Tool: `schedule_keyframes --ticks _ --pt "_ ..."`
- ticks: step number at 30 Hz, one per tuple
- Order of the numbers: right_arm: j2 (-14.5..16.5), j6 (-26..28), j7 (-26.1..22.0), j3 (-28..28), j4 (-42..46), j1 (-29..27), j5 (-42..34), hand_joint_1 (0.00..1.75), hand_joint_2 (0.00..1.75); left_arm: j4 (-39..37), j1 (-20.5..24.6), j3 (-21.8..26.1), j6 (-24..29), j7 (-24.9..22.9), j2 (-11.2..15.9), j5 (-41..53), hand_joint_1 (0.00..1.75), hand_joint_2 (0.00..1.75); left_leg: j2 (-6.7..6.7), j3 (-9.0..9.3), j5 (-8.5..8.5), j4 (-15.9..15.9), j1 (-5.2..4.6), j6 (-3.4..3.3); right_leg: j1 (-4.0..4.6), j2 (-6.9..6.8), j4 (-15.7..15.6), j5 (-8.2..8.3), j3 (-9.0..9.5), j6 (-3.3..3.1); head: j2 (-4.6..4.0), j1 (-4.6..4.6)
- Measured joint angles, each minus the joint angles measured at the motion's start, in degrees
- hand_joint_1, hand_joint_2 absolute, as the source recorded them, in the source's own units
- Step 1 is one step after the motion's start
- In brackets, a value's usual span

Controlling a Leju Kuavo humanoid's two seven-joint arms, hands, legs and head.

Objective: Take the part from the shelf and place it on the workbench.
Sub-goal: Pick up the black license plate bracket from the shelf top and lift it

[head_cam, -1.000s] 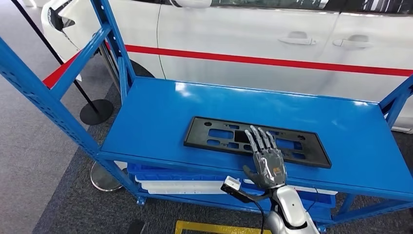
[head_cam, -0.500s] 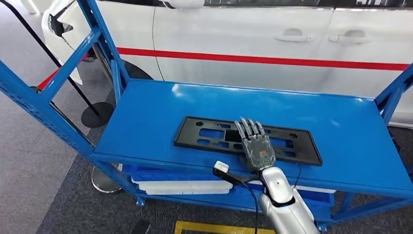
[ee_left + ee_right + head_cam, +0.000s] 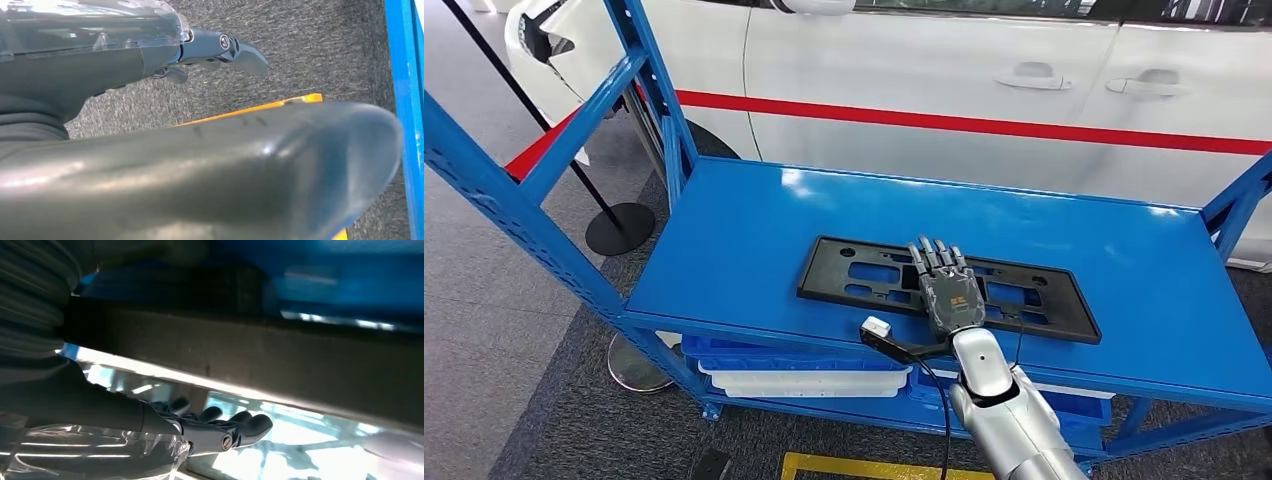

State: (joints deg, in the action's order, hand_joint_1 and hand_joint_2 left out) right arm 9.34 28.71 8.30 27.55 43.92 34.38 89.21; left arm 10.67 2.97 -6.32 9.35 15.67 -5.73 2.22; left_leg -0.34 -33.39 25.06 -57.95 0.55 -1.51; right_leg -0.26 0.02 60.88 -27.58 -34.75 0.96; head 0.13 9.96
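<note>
The right arm (image 3: 1009, 415) reaches up from the near edge, slightly right of centre, its silver forearm angled forward and a little leftward. The right hand (image 3: 946, 288) lies palm down with its fingers (image 3: 934, 255) stretched forward and slightly spread, resting flat. In the right wrist view the dark fingertips lie side by side, extended and uncurled. A small camera module (image 3: 877, 328) juts out to the left of the wrist, with a black cable trailing down. The left hand (image 3: 220, 47) hangs low, its dark fingers loosely extended, holding nothing.
</note>
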Motion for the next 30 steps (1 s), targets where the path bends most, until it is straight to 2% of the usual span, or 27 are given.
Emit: schedule_keyframes --ticks 3,4,5,6,8,9,10,12,13,15,16,18,19,20,21,23,24,25,28,30 --pt "0.03 -1.14 3.13 1.65 -5.88 3.54 -0.01 1.75 1.75 0.0 0.01 0.0 -0.02 -0.2 -0.1 0.01 0.0 0.0 0.03 -0.16 -0.14 0.03 0.01 -0.37 -0.15 -0.02 10.94 -5.07 -5.3 0.6 0.01 0.01" --pt "0.03 -1.43 3.4 1.87 -7.52 4.24 -0.04 1.75 1.75 0.0 -0.05 0.0 -0.04 -0.26 -0.12 0.01 0.0 0.0 0.01 -0.17 -0.15 0.02 0.0 -0.38 -0.15 -0.02 13.41 -5.58 -6.56 0.63 0.01 0.0" --pt "0.03 -1.57 3.48 1.95 -8.81 4.83 -0.07 1.75 1.75 0.0 -0.12 0.01 -0.08 -0.36 -0.13 0.01 0.0 0.0 -0.03 -0.11 -0.14 0.01 -0.01 -0.38 -0.14 -0.01 13.67 -4.9 -6.78 0.54 0.0 0.0" --pt "0.04 -1.62 3.49 1.96 -9.94 5.35 -0.12 1.75 1.75 0.0 -0.16 0.01 -0.14 -0.45 -0.14 0.02 0.0 0.0 -0.08 -0.01 -0.12 0.0 -0.03 -0.35 -0.11 -0.01 11.59 -3.18 -5.86 0.33 0.0 -0.01" --pt "0.07 -1.42 3.45 1.98 -11.61 6.27 -0.28 1.75 1.75 0.0 -0.16 0.01 -0.28 -0.63 -0.24 0.04 0.0 0.0 -0.17 0.21 -0.03 0.0 -0.14 -0.22 0.11 0.01 3.38 0.94 -1.97 -0.41 0.0 0.0" --pt "0.08 -1.2 3.43 1.99 -12.23 6.55 -0.41 1.75 1.75 0.0 -0.13 0.01 -0.35 -0.68 -0.31 0.05 0.0 0.0 -0.21 0.2 0.01 -0.03 -0.24 -0.07 0.29 0.01 -0.09 2.15 -0.4 -0.77 0.0 0.0" --pt "0.08 -0.9 3.41 1.98 -12.69 6.77 -0.57 1.75 1.75 0.0 -0.11 0.02 -0.4 -0.72 -0.38 0.06 0.0 0.0 -0.23 0.13 0.05 -0.06 -0.31 0.14 0.47 0.01 -2.18 2.65 0.5 -1.03 -0.01 0.01" --pt "0.08 -0.3 3.32 1.88 -13.27 7.01 -0.94 1.75 1.75 0.0 -0.14 0.02 -0.5 -0.74 -0.44 0.18 0.0 0.0 -0.22 0.09 0.03 0.05 -0.32 0.72 0.69 0.02 -3.08 2.62 0.72 -1.36 0.0 0.01" --pt "0.08 -0.04 3.16 1.74 -13.42 7.06 -1.08 1.75 1.75 0.0 -0.15 0.02 -0.54 -0.72 -0.44 0.34 0.0 0.0 -0.19 0.12 0.12 0.07 -0.29 1.03 0.5 -0.01 -3.37 2.76 0.89 -1.57 0.0 0.01" --pt "0.07 0.22 2.78 1.33 -13.6 7.13 -1.25 1.75 1.75 0.0 -0.15 0.02 -0.59 -0.65 -0.44 0.67 0.0 0.0 -0.11 -0.47 1.58 -1.78 -0.29 1.54 0.09 -0.18 -4.08 3.07 1.36 -2.14 0.0 0.01" --pt "0.07 0.28 2.58 1.08 -13.69 7.14 -1.3 1.75 1.75 0.0 -0.16 0.02 -0.59 -0.62 -0.43 0.74 0.0 0.0 -0.06 -1.61 3.2 -4.48 -0.23 1.74 -0.09 -0.28 -4.33 3.18 1.54 -2.34 -0.01 0.01" --pt "0.05 0.39 2.02 0.61 -13.89 7.13 -1.43 1.75 1.75 0.0 -0.26 0.02 -0.57 -0.58 -0.42 0.71 0.0 0.0 -0.03 -5.11 6.91 -12.34 -0.04 2.14 -0.03 -0.35 -4.34 3.16 1.55 -2.56 -0.01 0.01" --pt "0.05 0.56 1.6 0.36 -13.98 7.09 -1.51 1.75 1.75 0.0 -0.35 0.03 -0.56 -0.55 -0.4 0.68 0.0 0.0 -0.02 -6.51 7.84 -15.35 0.05 2.32 0.0 -0.33 -4.29 3.14 1.55 -2.56 -0.01 0.01" --pt "0.06 0.84 1.09 0.07 -14.04 7.07 -1.68 1.75 1.75 0.0 -0.43 0.04 -0.52 -0.51 -0.38 0.66 0.0 0.0 -0.02 -7.0 7.66 -16.37 0.12 2.44 0.01 -0.31 -4.22 3.1 1.57 -2.54 -0.01 0.01" --pt "0.07 1.33 0.4 -0.3 -14.06 7.03 -2.07 1.75 1.75 0.0 -0.48 0.06 -0.48 -0.45 -0.34 0.64 0.0 0.0 -0.01 -6.33 6.32 -14.92 0.17 2.5 0.0 -0.27 -4.11 3.04 1.6 -2.47 0.0 0.01" --pt "0.08 3.0 -1.84 -1.35 -13.74 6.73 -4.04 1.75 1.75 0.0 -0.48 0.11 -0.3 -0.28 -0.25 0.62 0.0 0.0 0.04 -2.71 2.45 -7.22 0.23 2.39 0.02 -0.19 -3.73 2.78 1.6 -2.15 -0.01 0.01" --pt "0.07 4.24 -3.88 -2.12 -13.11 6.36 -6.24 1.75 1.75 0.0 -0.46 0.14 -0.17 -0.21 -0.21 0.61 0.0 0.0 0.07 -1.07 1.15 -3.62 0.19 2.17 0.14 -0.13 -3.41 2.63 1.45 -1.91 -0.01 0.01" --pt "0.07 5.44 -6.83 -3.06 -11.76 5.7 -9.58 1.75 1.75 0.0 -0.48 0.18 0.02 -0.14 -0.17 0.6 0.0 0.0 0.07 -0.1 0.54 -1.39 0.15 1.91 0.27 -0.09 -3.18 2.55 1.26 -1.65 -0.01 0.01" --pt "0.02 6.52 -18.41 -6.18 -1.17 2.31 -25.83 1.75 1.75 0.0 -0.71 0.35 1.08 -0.16 -0.13 0.68 0.0 0.0 0.08 0.17 0.45 -0.4 0.16 1.0 0.5 0.0 -2.96 2.48 0.96 -0.97 0.0 0.01" --pt "-0.06 4.44 -22.13 -7.7 9.61 -0.05 -36.01 1.75 1.75 0.0 -0.74 0.41 1.8 -0.36 -0.1 0.77 0.0 0.0 0.17 0.36 0.27 -0.11 0.36 0.33 0.4 0.02 -1.26 1.07 0.38 -0.35 0.0 0.01"
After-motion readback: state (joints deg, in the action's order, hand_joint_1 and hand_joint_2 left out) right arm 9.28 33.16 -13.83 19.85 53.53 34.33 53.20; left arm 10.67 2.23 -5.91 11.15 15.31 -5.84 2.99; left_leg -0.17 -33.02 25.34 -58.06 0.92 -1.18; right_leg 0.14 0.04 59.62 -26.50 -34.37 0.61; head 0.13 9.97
